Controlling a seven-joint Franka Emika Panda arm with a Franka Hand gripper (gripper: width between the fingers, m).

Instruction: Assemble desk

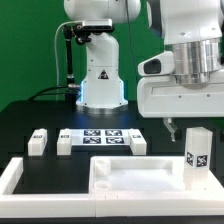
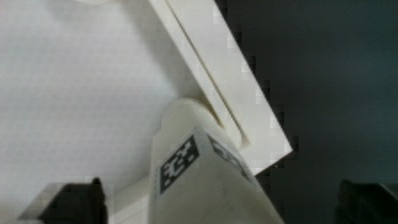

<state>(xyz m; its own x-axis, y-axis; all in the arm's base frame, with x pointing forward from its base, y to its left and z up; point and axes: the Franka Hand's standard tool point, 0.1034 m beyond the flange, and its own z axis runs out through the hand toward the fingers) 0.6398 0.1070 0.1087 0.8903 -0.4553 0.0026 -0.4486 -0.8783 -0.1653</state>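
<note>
Claw (image 2: 217, 202) spread wide, holding nothing, above upright leg (image 1: 197, 158).
Lower slightly; close on leg on tabletop panel (image 1: 130, 178) corner.

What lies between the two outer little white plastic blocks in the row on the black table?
In the exterior view, between the left white block leg and the right block leg lie a third block leg and the flat white marker board.

The arm (image 1: 185, 55) runs out past the top and right edges of the exterior view, so part of it is lost. In the wrist view the leg (image 2: 192, 165) is blurred, its tag unreadable, and both dark fingertips (image 2: 71, 203) are cut off by the frame edge.
</note>
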